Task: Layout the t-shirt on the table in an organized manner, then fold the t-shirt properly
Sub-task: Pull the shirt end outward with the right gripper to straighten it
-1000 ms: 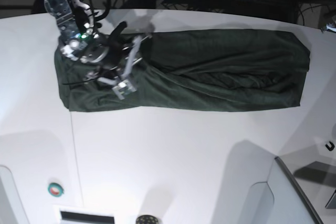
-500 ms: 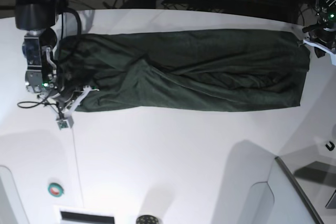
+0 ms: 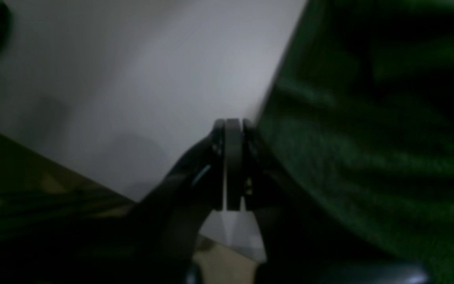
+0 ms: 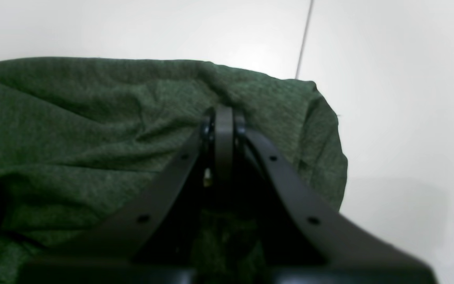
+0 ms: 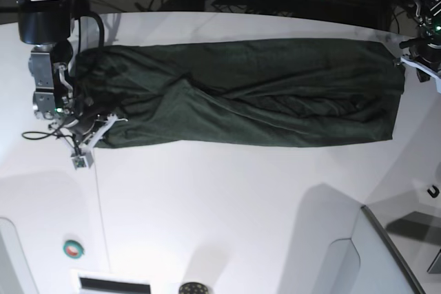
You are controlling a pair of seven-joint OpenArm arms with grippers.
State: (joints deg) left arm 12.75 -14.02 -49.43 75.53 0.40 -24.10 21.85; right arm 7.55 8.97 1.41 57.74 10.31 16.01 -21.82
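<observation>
The t-shirt [image 5: 241,94], thin, limp and light, lies as a long band on the tabletop [image 5: 220,211]. Both jaws are closed: the right gripper [image 4: 224,118] has knit bunched at its tips, though a pinch is unclear, and the left gripper [image 3: 233,126] sits just beside the cloth's edge, empty. It would handle best pinched at an edge or corner.

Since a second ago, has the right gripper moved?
Yes. The right gripper has gone from over the t-shirt out to its end near the table seam, toward the base view's left.
</observation>
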